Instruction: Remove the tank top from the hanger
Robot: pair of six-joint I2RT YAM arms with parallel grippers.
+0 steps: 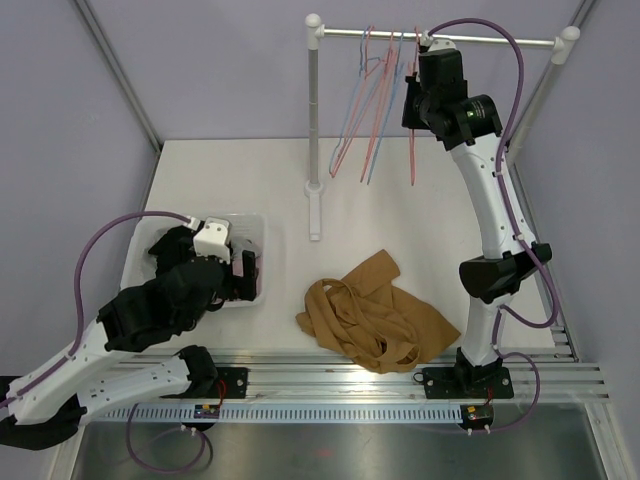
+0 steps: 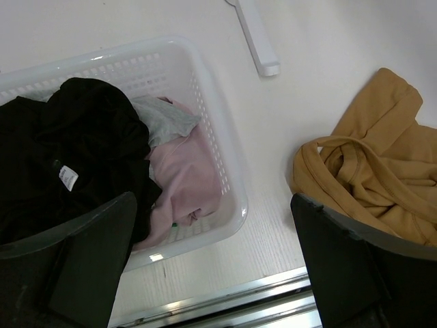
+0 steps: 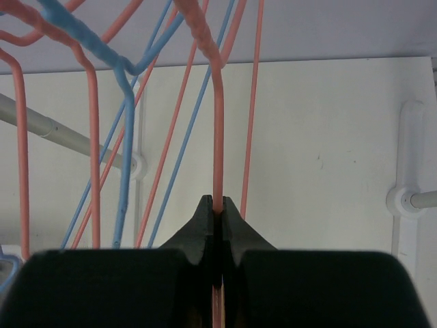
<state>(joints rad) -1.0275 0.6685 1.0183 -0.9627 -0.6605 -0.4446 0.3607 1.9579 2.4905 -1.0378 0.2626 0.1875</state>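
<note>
A mustard tank top (image 1: pixel 368 312) lies crumpled on the table near the front edge, off any hanger; it also shows in the left wrist view (image 2: pixel 379 171). My right gripper (image 1: pixel 415 112) is up at the rail and shut on a pink hanger (image 3: pixel 218 130), which hangs bare among several pink and blue hangers (image 1: pixel 372 95). The pink wire runs between its fingertips (image 3: pixel 205 212). My left gripper (image 2: pixel 212 273) is open and empty, above the basket's right rim, left of the tank top.
A white basket (image 1: pixel 262 232) at the left holds black, grey and pink clothes (image 2: pixel 184 178). A white rack with post (image 1: pixel 314 130) and rail (image 1: pixel 500 40) stands at the back. A metal rail (image 1: pixel 400 365) runs along the front edge.
</note>
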